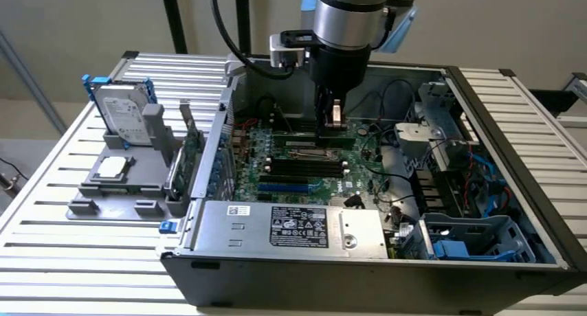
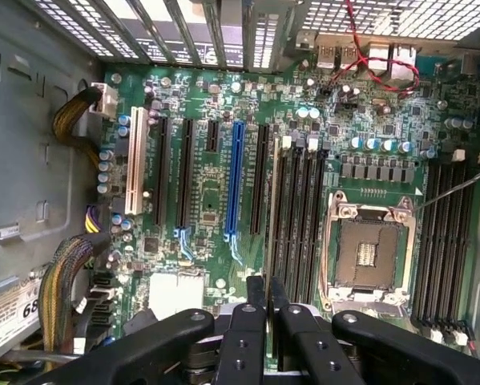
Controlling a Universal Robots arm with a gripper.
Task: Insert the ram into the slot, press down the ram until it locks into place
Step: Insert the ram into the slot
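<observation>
My gripper (image 1: 335, 127) hangs inside the open computer case over the green motherboard (image 1: 353, 182). It is shut on the ram (image 1: 307, 134), a thin green stick held level and lengthwise a little above the board. In the wrist view the ram (image 2: 272, 208) shows edge-on as a thin pale line running out from between the black fingers (image 2: 244, 337) of my gripper (image 2: 267, 297). It lies parallel to the bank of black slots (image 2: 304, 216), along the side of that bank nearest the expansion sockets. I cannot tell whether it touches a slot. The same slots (image 1: 303, 166) lie below the ram.
The square metal processor socket (image 2: 368, 249) lies beside the slots, with a second slot bank (image 2: 448, 241) past it. A blue socket (image 2: 235, 184) and cable bundles (image 2: 67, 281) sit nearby. The power supply (image 1: 284, 227), a blue drive cage (image 1: 477, 237) and a hard drive stand (image 1: 124, 120) surround the work area.
</observation>
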